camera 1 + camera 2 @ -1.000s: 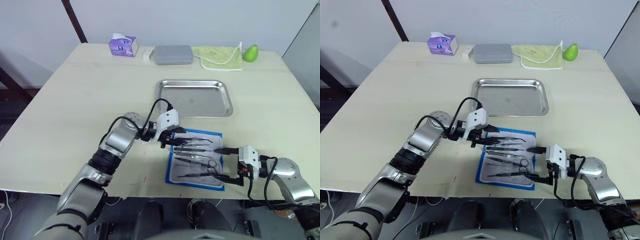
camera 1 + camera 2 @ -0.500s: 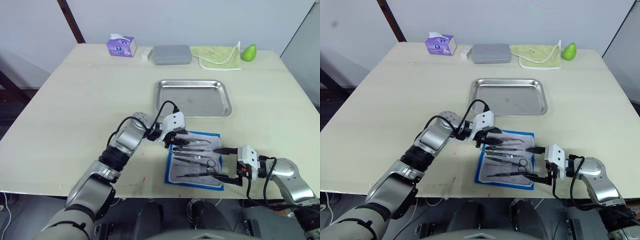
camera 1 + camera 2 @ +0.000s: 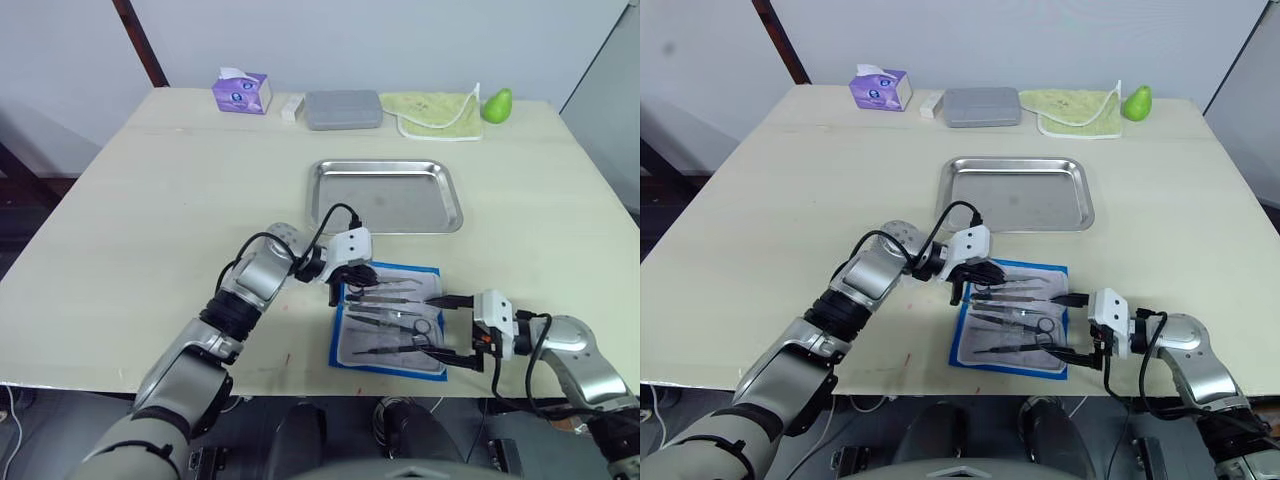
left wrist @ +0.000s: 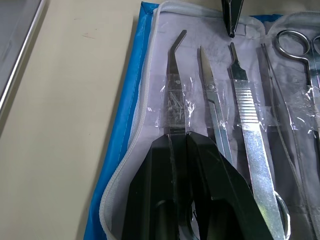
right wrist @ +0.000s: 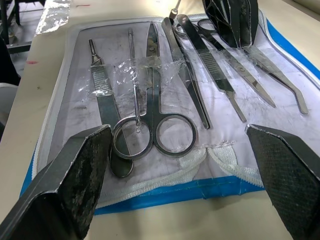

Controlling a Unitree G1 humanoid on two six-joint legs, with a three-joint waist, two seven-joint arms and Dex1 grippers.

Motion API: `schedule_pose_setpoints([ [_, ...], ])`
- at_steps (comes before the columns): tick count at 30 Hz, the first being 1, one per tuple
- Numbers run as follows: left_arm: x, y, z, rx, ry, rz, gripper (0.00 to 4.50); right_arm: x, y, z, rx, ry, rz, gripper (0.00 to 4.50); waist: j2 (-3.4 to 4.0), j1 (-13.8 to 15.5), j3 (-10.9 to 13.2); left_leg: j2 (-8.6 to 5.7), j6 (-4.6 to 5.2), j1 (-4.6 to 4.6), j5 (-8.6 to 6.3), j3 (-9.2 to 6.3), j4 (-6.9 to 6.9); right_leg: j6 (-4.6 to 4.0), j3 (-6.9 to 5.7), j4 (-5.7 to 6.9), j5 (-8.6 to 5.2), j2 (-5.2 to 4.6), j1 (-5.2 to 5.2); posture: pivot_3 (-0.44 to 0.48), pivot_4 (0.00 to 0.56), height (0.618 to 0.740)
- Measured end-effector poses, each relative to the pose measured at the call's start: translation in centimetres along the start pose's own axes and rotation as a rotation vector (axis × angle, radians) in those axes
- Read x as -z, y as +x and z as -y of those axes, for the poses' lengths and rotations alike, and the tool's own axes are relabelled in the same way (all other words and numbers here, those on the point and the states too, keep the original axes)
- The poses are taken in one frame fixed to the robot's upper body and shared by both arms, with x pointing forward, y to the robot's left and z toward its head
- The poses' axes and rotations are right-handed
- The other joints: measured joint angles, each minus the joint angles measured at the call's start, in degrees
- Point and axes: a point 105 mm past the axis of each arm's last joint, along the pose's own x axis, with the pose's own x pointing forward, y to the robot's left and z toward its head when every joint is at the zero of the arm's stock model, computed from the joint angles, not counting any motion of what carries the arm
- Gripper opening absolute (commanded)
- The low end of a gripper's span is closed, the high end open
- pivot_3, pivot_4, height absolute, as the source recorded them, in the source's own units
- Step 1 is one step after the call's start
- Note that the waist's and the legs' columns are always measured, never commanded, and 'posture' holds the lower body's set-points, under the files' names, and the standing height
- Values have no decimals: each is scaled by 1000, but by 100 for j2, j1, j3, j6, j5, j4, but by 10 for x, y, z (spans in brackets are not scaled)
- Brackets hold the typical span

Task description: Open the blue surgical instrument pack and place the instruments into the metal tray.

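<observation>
The blue surgical instrument pack [image 3: 389, 334] lies open and flat on the counter [image 3: 150, 220], near the front edge, just in front of the metal tray [image 3: 386, 195] and apart from it. The tray's floor is bare. The instruments [image 5: 155, 100] lie side by side on the pack's clear whitish inner face, held under strips of clear tape: ring-handled scissors [image 5: 160, 120], a ridged-handle scalpel handle [image 4: 250, 145], angled forceps [image 4: 172, 85], thin probes. Left end effector [image 3: 352, 275] is at the pack's tray-side left corner; in the left wrist view its two black fingers [image 4: 200, 185] are drawn together over the handle end of the angled forceps, pinching it against the pack. Right end effector [image 3: 450, 326] sits at the pack's right edge, the side away from the left arm; its fingers [image 5: 75, 175] are spread wide, one toward the tray and one toward the counter's front edge, holding nothing. Beyond the tray, along the counter's back edge: a purple tissue box [image 3: 243, 93], a grey rounded case [image 3: 343, 109], a pale green cloth [image 3: 435, 114], and a green pear-shaped object [image 3: 497, 104].
</observation>
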Motion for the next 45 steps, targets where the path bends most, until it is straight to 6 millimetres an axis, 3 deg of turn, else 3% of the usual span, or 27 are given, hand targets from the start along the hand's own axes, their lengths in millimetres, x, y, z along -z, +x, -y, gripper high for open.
schedule_pose_setpoints([
  [21,-21,-10,-9,79,-16,-135,82,-3,8,2,-27,16,-20,4500,-1,-31,1,1,0,7,0,2,-7,-1,8,0,-2,5,-1,0,150,738],
  [28,-18,-17,-11,82,-26,-154,82,-3,9,2,-30,14,-21,4500,-2,-52,1,1,0,11,0,2,-12,-2,11,1,-2,7,-1,0,150,738],
  [43,-4,-62,-11,40,-18,-248,82,-5,13,3,-45,7,-24,4500,-3,-130,2,3,0,34,0,4,-33,-9,27,2,-7,8,0,0,150,738],
  [45,3,-79,-8,19,-41,-246,82,-5,15,2,-49,6,-22,4500,-3,-151,2,5,0,41,0,2,-40,-11,35,3,-8,8,1,0,150,738],
])
